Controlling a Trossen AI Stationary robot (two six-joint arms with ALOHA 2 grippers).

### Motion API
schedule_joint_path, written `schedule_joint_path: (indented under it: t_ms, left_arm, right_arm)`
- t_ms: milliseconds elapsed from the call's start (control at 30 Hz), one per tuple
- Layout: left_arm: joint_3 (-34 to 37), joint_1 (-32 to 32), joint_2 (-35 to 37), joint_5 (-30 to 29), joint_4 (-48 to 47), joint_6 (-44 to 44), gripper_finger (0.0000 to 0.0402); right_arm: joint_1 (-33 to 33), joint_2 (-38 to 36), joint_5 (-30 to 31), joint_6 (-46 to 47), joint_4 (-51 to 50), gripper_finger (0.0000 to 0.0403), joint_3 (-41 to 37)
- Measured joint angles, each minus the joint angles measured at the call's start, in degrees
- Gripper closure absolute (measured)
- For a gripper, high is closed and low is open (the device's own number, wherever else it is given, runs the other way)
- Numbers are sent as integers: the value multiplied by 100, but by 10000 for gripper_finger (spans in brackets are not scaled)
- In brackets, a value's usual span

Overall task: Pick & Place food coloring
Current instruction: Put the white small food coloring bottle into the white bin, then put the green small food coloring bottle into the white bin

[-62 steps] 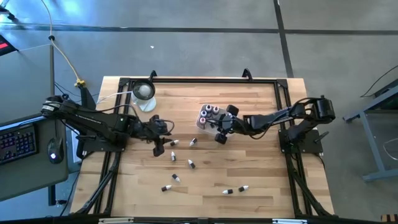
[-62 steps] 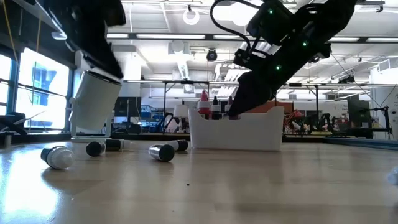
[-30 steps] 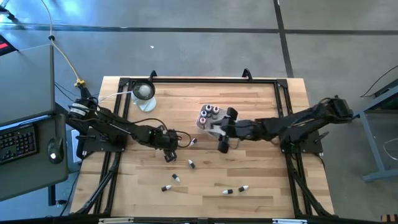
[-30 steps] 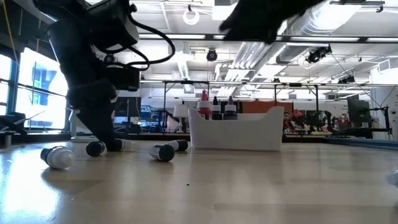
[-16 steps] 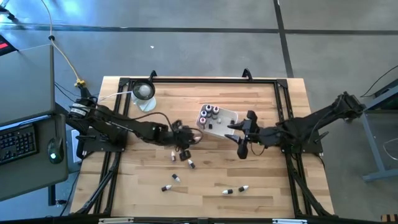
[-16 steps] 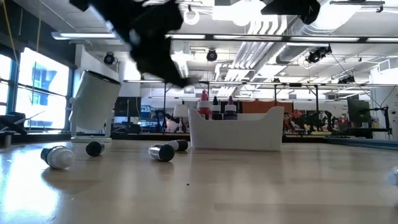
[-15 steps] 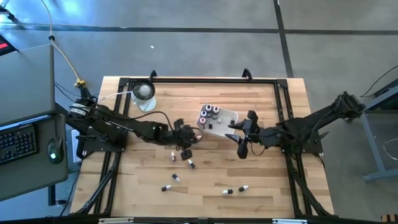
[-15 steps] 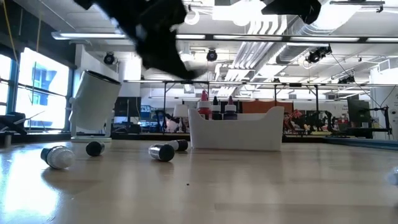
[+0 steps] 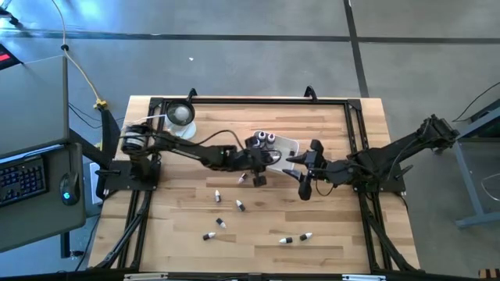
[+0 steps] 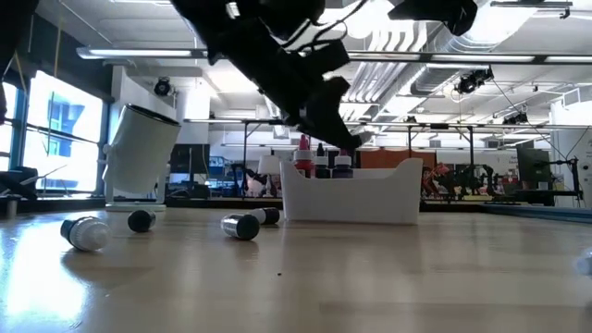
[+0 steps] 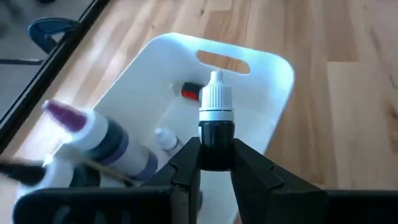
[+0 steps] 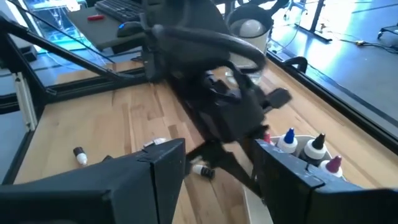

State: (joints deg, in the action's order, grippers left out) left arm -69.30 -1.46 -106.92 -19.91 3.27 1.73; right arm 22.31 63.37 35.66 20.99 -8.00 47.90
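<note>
My left gripper (image 9: 256, 176) hangs over the near-left corner of the white tray (image 9: 283, 150) and is shut on one food coloring bottle (image 11: 216, 124), which has a dark body and a white cap. Several bottles stand upright in the tray (image 9: 262, 141), and one red bottle (image 11: 190, 92) lies on its floor. Several more bottles lie on their sides on the wood (image 9: 219, 195), (image 9: 240, 206), (image 9: 295, 238). My right gripper (image 9: 304, 189) waits open and empty to the right of the tray. My left gripper pinches the bottle's dark body (image 11: 216, 140), just below the white cap, between its two fingers (image 11: 186, 163). The cap points away from the gripper, in line with the fingers. The bottle is lifted clear and sits above the tray (image 11: 261, 81).
A white lamp with a round bulb (image 9: 180, 115) sits at the table's far left. A black frame rail (image 9: 250, 101) runs around the table. The two grippers are close together near the tray. Bare wood lies toward the near edge (image 9: 336, 226).
My left gripper has risen from the loose bottles and travelled toward the table's right and far side, up to the tray, carrying one bottle lifted clear of the wood. My right gripper has drawn back from the tray toward the table's right and then stayed still.
</note>
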Motion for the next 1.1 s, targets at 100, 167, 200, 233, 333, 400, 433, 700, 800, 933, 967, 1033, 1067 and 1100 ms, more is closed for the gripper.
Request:
schedule_joint_path:
  t_ms: [100,167,200,233,333,400,433,700,800,933,967,1033,1067,1100]
  left_arm:
    - [-243,88,-217,15,-322,82,327]
    - [-385,125,-317,22,-556,86,314]
    - [-436,136,-366,20,-557,87,304]
    - [-445,160,-373,6,-620,86,294]
    - [-486,149,-380,25,-660,106,264]
    - [-567,112,-358,98,-666,106,250]
    - [-616,95,-280,154,-869,108,246]
    - [-2044,-48,613,771,-4319,-208,242]
    - [-2264,-82,1102,1306,-5003,-389,241]
    - [-1928,-87,1946,1312,-5295,-440,241]
    - [-1677,-85,2169,1296,-5305,-484,241]
    - [-1030,-90,2580,1247,-4987,-502,241]
    - [-618,-105,2805,1247,-4642,-562,241]
    - [-179,-133,3030,1254,-4349,-658,241]
  right_arm:
    - [0,0,-111,0,-60,222,0]
    - [0,0,-229,0,-154,221,0]
    - [0,3,-255,0,-273,222,0]
    - [0,29,-276,1,-380,222,0]
    - [0,120,-352,2,-757,221,0]
    - [-6,232,-536,-12,-844,222,0]
    - [-7,304,-669,-73,-878,222,0]
    - [-24,819,-1333,-624,-387,222,-2]
    - [-28,939,-1952,-547,-329,222,0]
    - [72,1220,-2371,-419,-75,222,0]
    - [95,1344,-2408,-364,88,222,0]
    - [106,1567,-2654,-309,377,222,3]
    - [100,1686,-2817,-304,475,222,21]
    - [94,1790,-2972,-304,531,222,78]
